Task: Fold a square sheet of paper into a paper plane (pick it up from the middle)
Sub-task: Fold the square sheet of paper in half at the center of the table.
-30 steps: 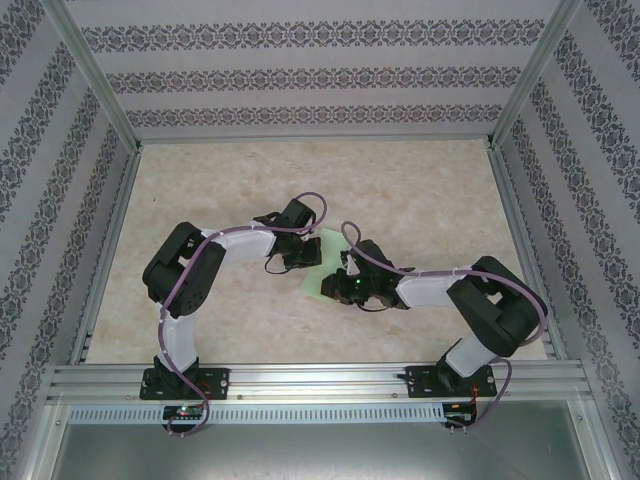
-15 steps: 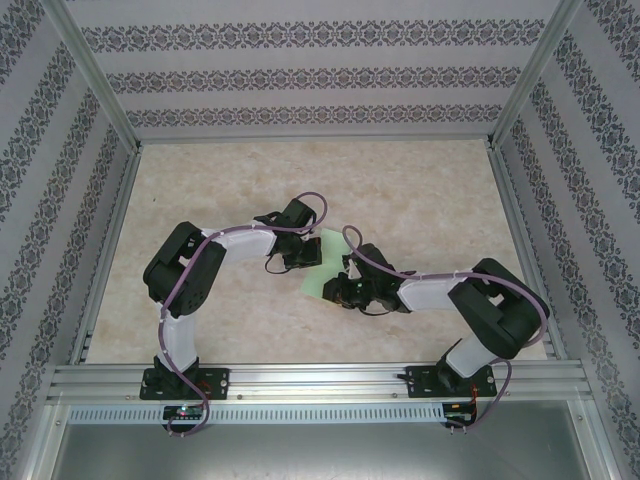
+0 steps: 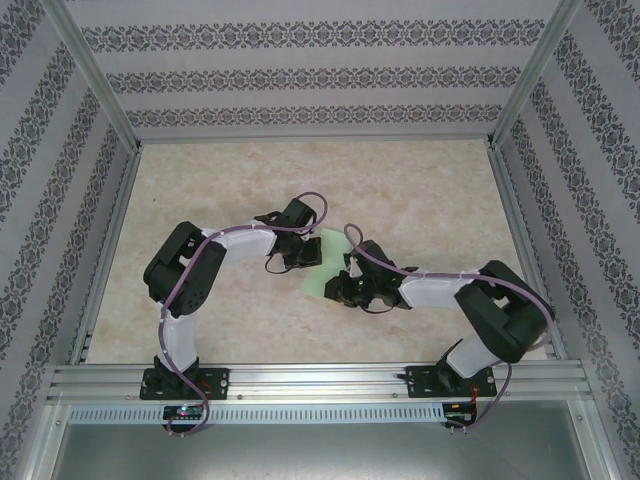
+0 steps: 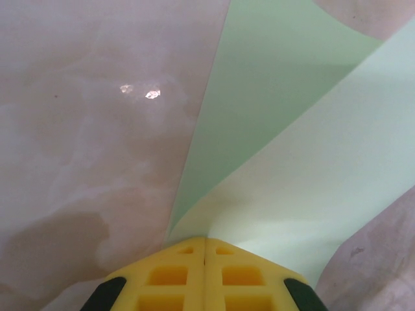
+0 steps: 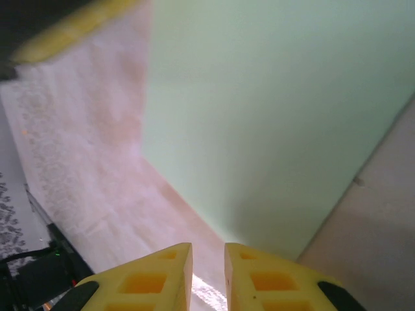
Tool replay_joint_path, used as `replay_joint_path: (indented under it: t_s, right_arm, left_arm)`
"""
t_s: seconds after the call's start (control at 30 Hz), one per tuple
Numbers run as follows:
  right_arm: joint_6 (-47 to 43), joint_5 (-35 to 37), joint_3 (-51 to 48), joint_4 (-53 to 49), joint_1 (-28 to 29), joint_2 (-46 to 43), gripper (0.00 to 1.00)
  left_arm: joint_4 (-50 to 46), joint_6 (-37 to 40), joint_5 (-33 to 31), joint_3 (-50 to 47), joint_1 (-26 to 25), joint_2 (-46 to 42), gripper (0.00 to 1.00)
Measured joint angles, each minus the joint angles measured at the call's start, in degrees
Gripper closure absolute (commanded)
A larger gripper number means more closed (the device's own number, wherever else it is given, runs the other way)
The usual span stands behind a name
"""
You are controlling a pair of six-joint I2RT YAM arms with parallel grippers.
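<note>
The square sheet of paper (image 3: pixel 320 280) is pale mint green and lies mid-table between the two arms. My left gripper (image 3: pixel 305 258) is at its left edge. In the left wrist view the yellow fingertips (image 4: pixel 188 249) are pressed together, and the left gripper (image 4: pixel 206 240) pinches the paper (image 4: pixel 292 162), which curls up and away from the jaws. My right gripper (image 3: pixel 337 290) hovers low at the sheet's near corner. In the right wrist view the right gripper (image 5: pixel 207 249) shows a narrow gap with bare table in it, and the paper (image 5: pixel 272 116) starts just ahead. The paper plane is out of view.
The beige marbled tabletop (image 3: pixel 420 200) is boxed in by patterned walls and an aluminium frame (image 3: pixel 310 380) at the near edge. A yellow finger of the left gripper (image 5: pixel 78 26) shows at the top left of the right wrist view.
My right gripper has edged slightly right at the sheet's near corner. The left arm and the paper have stayed put.
</note>
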Motion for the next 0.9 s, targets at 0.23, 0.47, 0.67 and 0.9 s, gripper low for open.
replay_joint_path:
  t_s: [0.23,0.47,0.67,0.9]
  right_arm:
    - [-3.0,0.3,5.2,0.2,-9.3,-2.3,0.80]
    - [-4.0,-0.5,6.6,1.0,-10.9,5.9,0.80]
    - [-5.0,0.1,6.6,1.1,-11.3,10.4,0.80]
    - [-5.5,-0.6,7.5,0.3,-11.6,11.0,0.79]
  left_arm:
    - [-0.1,0.0,0.0,0.1,0.0,0.0,1.00]
    - [-0.7,0.4,0.0,0.5,0.0,0.2,1.00]
    - [-1.0,1.1,0.0,0.8,0.0,0.3,1.00]
    - [-1.0,1.1,0.0,0.8,0.0,0.4,1.00]
